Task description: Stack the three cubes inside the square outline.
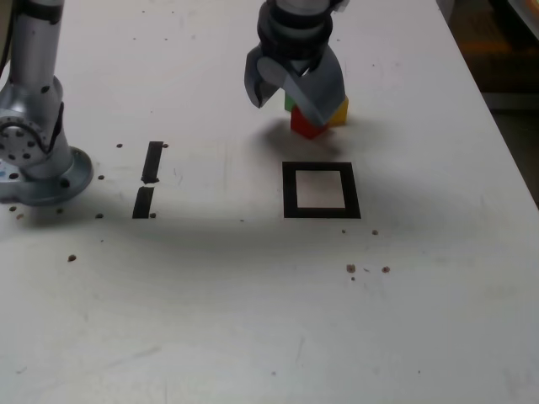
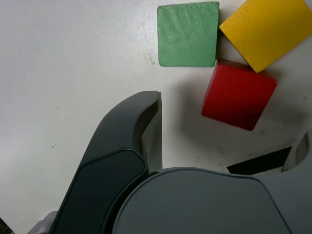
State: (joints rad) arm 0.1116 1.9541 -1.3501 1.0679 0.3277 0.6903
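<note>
The end effector (image 1: 290, 94) hangs with its jaws spread wide and nothing between them, just above three cubes clustered on the white counter (image 1: 253, 320). The red cube (image 2: 239, 95) lies nearest its fingers, touching the yellow cube (image 2: 265, 29) and the green cube (image 2: 188, 34). The square outline (image 1: 321, 190) sits near the cluster, nothing inside it.

A white table (image 1: 253, 337) fills the exterior view. At about nine o'clock from its centre lie two short black tape strips (image 1: 148, 181), end to end with a small gap between. Small dark crumbs (image 1: 367, 269) are scattered at five o'clock, and more specks (image 1: 72, 257) sit toward eight o'clock
</note>
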